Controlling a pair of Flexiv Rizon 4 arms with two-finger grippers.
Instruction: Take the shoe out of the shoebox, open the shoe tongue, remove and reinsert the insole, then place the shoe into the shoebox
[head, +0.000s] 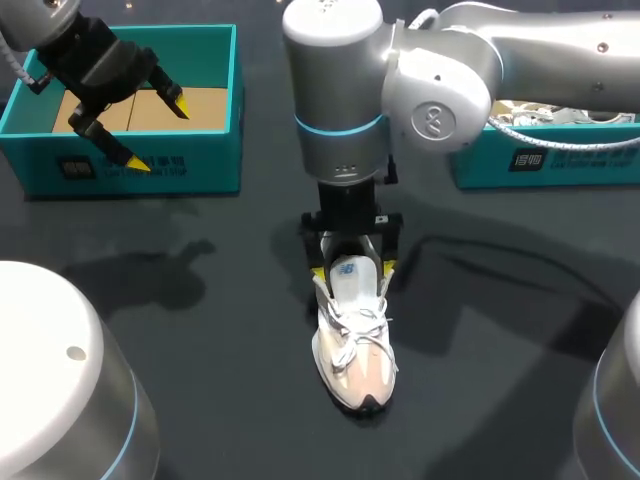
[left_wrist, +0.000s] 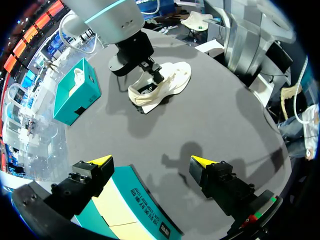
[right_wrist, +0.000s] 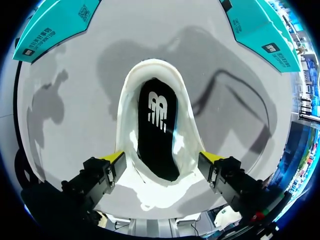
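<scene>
Right end effector straddles the shoe at the heel, both sides, on the bench. Left end effector spread wide, empty, box just beneath it.

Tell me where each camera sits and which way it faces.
Head view: fixed above and behind, looking down on the table; left gripper and right gripper show.
Left wrist view: over the shoebox, facing across the table at the shoe; own open gripper shows.
Right wrist view: straight down into the shoe its own gripper straddles.
All three share the shoe.
</scene>
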